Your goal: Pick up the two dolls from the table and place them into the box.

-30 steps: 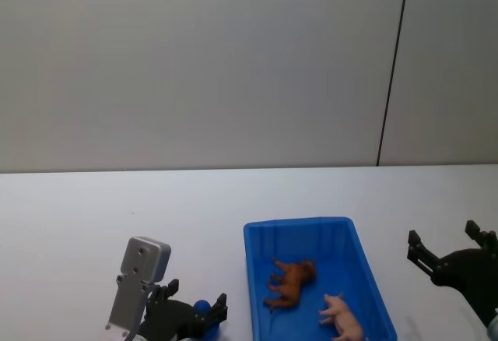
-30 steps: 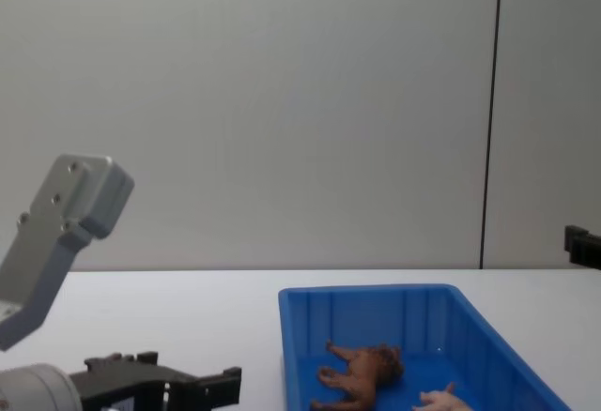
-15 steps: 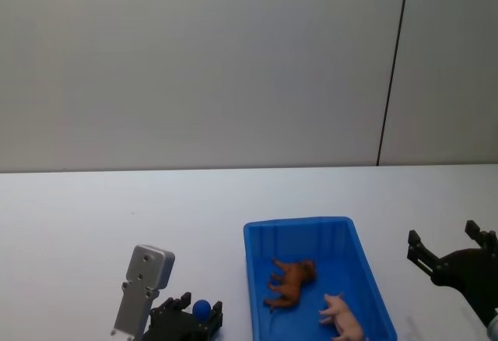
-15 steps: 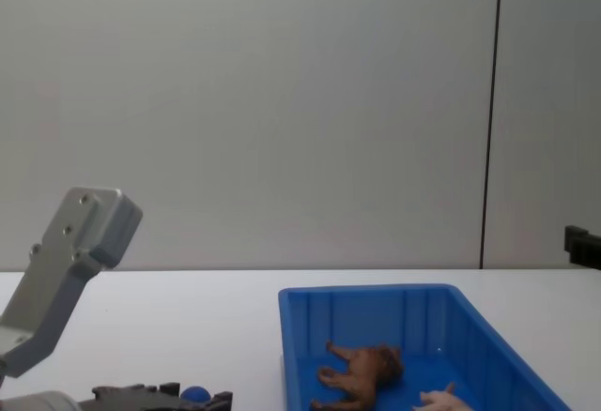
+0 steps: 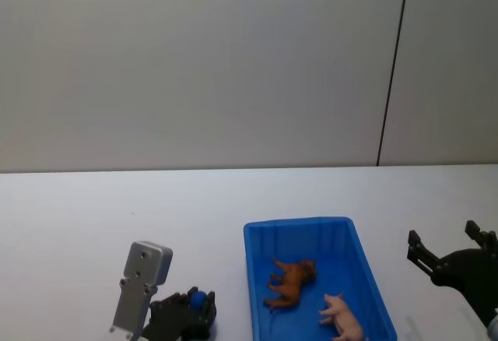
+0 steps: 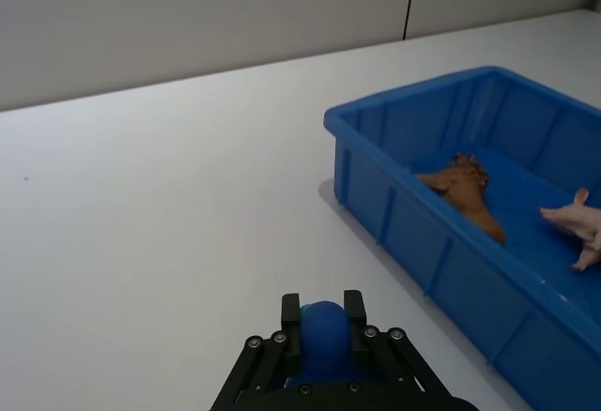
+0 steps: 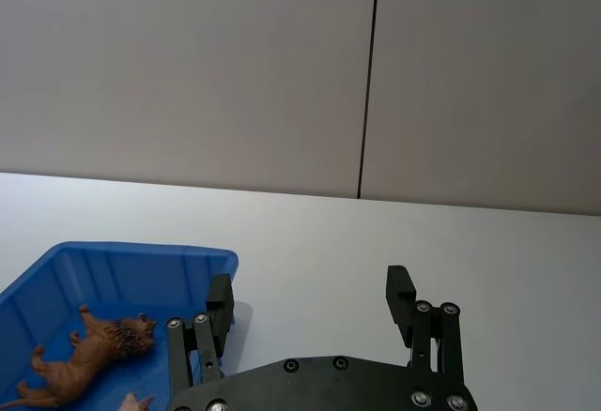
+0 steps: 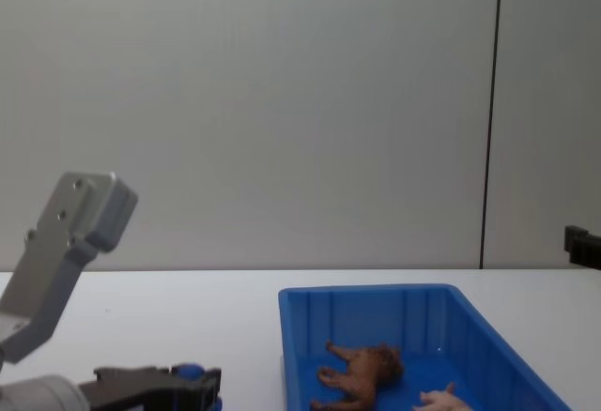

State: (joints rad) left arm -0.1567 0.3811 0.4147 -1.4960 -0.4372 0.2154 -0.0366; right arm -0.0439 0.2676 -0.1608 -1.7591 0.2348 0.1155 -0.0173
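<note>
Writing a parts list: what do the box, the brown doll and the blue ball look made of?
Box: moulded plastic, going by its ribbed, slightly glossy walls. Brown doll: probably hard plastic or rubber, with sculpted legs and shaggy head. Blue ball, between the left gripper fingers: smooth and matte; rubber or foam, unclear.

Brown shaggy-headed doll (image 5: 289, 282) on its side in blue ribbed box (image 5: 257, 279), pale pink doll (image 5: 342, 317) beside it, white table (image 5: 117, 209)

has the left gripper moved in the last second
Yes. In the head view the left gripper has closed around the dark-blue ball and drifted slightly right, toward the blue box, which stayed put with both dolls inside.
</note>
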